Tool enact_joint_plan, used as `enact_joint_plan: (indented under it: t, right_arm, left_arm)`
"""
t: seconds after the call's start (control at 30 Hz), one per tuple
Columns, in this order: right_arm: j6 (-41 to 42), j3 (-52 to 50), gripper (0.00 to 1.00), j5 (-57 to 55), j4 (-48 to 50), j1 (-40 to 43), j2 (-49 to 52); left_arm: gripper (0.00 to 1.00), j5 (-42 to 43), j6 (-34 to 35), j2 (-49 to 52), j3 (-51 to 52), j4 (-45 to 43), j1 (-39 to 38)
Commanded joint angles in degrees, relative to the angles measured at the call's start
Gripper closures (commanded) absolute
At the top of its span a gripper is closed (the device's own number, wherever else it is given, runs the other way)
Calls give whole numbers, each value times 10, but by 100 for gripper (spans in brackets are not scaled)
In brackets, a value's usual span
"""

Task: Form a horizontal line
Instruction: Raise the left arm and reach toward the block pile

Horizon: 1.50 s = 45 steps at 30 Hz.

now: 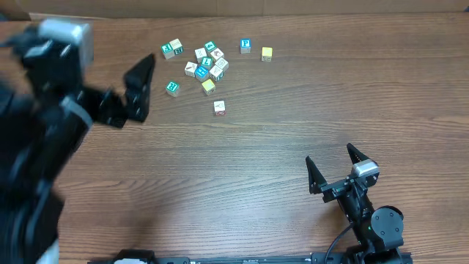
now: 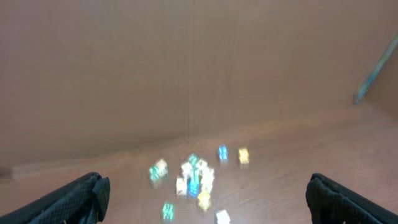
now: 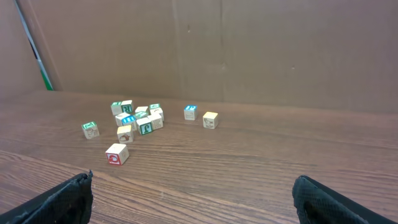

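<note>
No straight row of touching cubes shows; the small letter cubes lie loose at the table's far middle. A jumble (image 1: pixel 207 64) holds several white, teal and yellow cubes. A whitish cube with a red mark (image 1: pixel 219 107) lies alone in front of it, also in the right wrist view (image 3: pixel 116 154). A yellow cube (image 1: pixel 267 53) and a blue-and-white cube (image 1: pixel 245 46) sit to the right. My left gripper (image 1: pixel 139 92) is open and empty, left of the cubes, blurred. My right gripper (image 1: pixel 330 158) is open and empty at the near right.
A teal-and-white cube (image 1: pixel 173 88) sits alone left of the jumble, far below the left gripper's fingers. A brown cardboard wall (image 3: pixel 249 50) stands behind the cubes. Bare wooden table (image 1: pixel 242 176) lies between the cubes and the right gripper.
</note>
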<state>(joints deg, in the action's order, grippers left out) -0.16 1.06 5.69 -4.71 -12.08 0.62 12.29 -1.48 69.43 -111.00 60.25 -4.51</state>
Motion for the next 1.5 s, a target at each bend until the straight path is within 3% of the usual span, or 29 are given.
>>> enact_joint_plan:
  t: [0.0, 0.43, 0.47, 0.6, 0.73, 0.8, 0.83, 1.47]
  right_arm:
    - [3, -6, 0, -4, 3, 2, -5]
    - [3, -6, 0, -4, 3, 2, -5]
    - [3, -6, 0, -4, 3, 2, -5]
    - [3, -6, 0, -4, 3, 2, -5]
    - [3, -6, 0, -4, 3, 2, -5]
    - [3, -6, 0, -4, 3, 2, -5]
    - [3, -6, 0, -4, 3, 2, -5]
    - [3, -6, 0, -4, 3, 2, -5]
  left_arm:
    - [1, 9, -18, 62, -21, 34, 1]
    - [0, 38, 17, 225, -21, 116, 1]
    - [5, 44, 17, 235, -21, 123, 1]
    - [43, 61, 17, 262, -21, 143, 0]
    - [66, 71, 17, 282, -21, 163, 0]
    - [90, 72, 17, 289, -20, 174, 0]
    - [96, 72, 17, 294, -20, 180, 0]
    - [96, 68, 34, 314, -20, 201, 0]
